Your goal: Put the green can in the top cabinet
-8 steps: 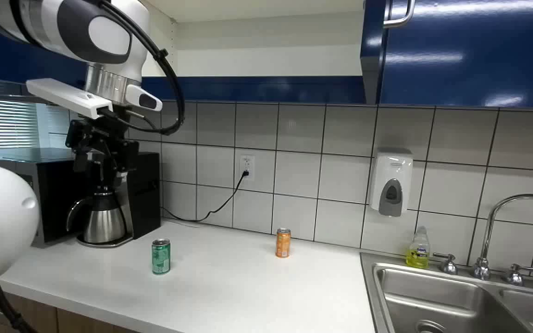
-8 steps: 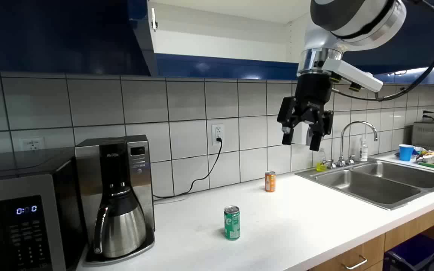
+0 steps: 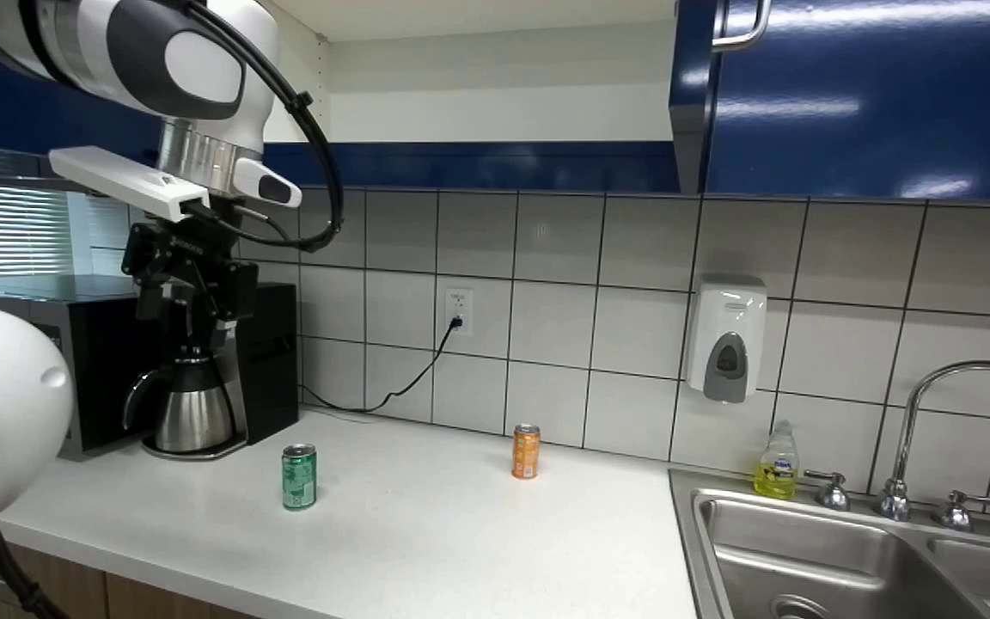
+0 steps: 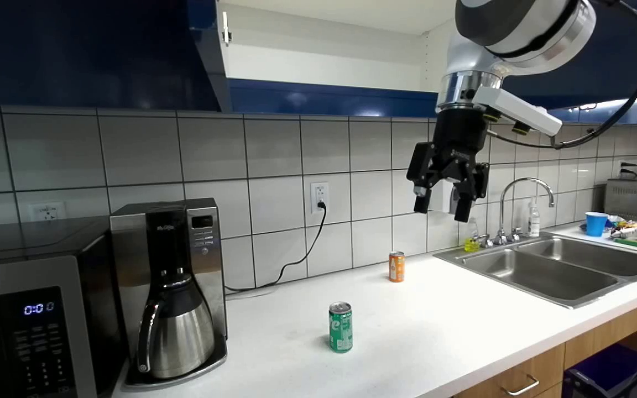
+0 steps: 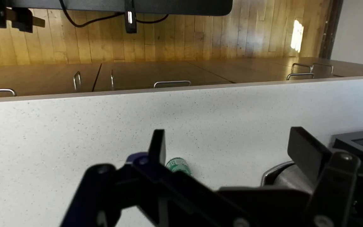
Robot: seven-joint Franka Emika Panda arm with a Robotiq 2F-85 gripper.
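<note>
The green can (image 3: 299, 477) stands upright on the white counter. It also shows in an exterior view (image 4: 340, 327) in front of the coffee maker's right side. In the wrist view the green can (image 5: 178, 165) is partly hidden behind the left finger. The top cabinet (image 3: 499, 112) is open with a bare cream interior in both exterior views (image 4: 324, 52), above the blue rail. My gripper (image 4: 442, 208) hangs well above the counter, fingers down, apart from the can. In the wrist view the gripper (image 5: 230, 140) has its fingers wide apart with nothing held.
An orange can (image 4: 396, 266) stands near the tiled wall. A coffee maker (image 4: 202, 287) with a steel carafe and a microwave (image 4: 36, 315) stand at one end. A sink (image 4: 551, 271) lies at the other end. A blue cabinet door (image 3: 873, 103) is beside the opening.
</note>
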